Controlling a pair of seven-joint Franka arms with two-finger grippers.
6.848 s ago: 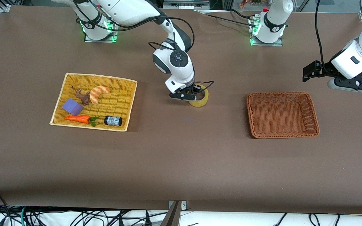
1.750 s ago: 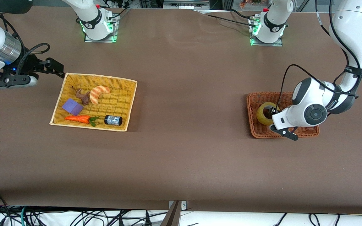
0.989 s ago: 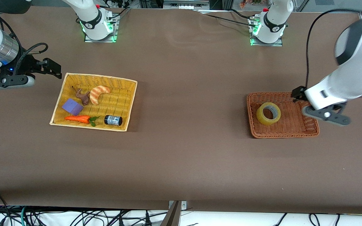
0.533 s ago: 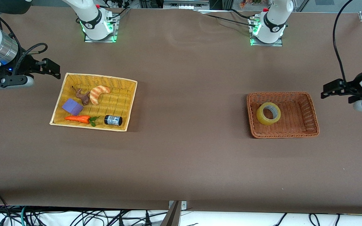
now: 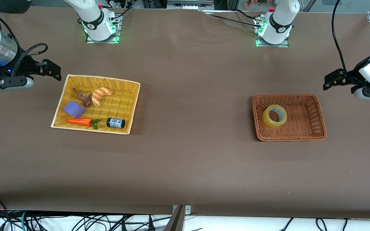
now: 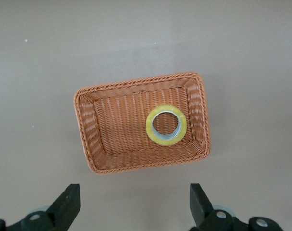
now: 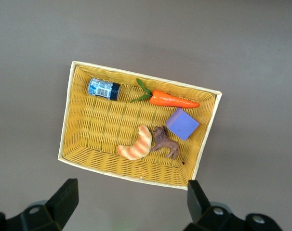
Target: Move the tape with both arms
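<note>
The tape (image 5: 274, 115), a yellowish ring with a grey-lined hole, lies flat in the brown wicker basket (image 5: 289, 138), toward the basket's end that faces the table's middle. In the left wrist view the tape (image 6: 166, 125) sits inside the same basket (image 6: 136, 83), well apart from my fingers. My left gripper (image 5: 327, 82) hangs open and empty over bare table beside the basket, toward the left arm's end; its open span shows in its wrist view (image 6: 135, 204). My right gripper (image 5: 56, 71) waits open and empty over the table beside the yellow basket (image 5: 101, 78), also seen in its wrist view (image 7: 131, 199).
The yellow basket (image 7: 141, 80) holds a croissant (image 5: 100, 95), a purple block (image 5: 74, 109), a carrot (image 5: 79, 121), a small dark jar (image 5: 115, 123) and a brown animal figure (image 5: 84, 98). Both arm bases (image 5: 101, 25) (image 5: 272, 29) stand along the table's back edge.
My left gripper has risen off the brown basket and swung out toward the left arm's end of the table. The tape is now in the basket. The right arm has risen and moved from the table's middle to beside the yellow basket.
</note>
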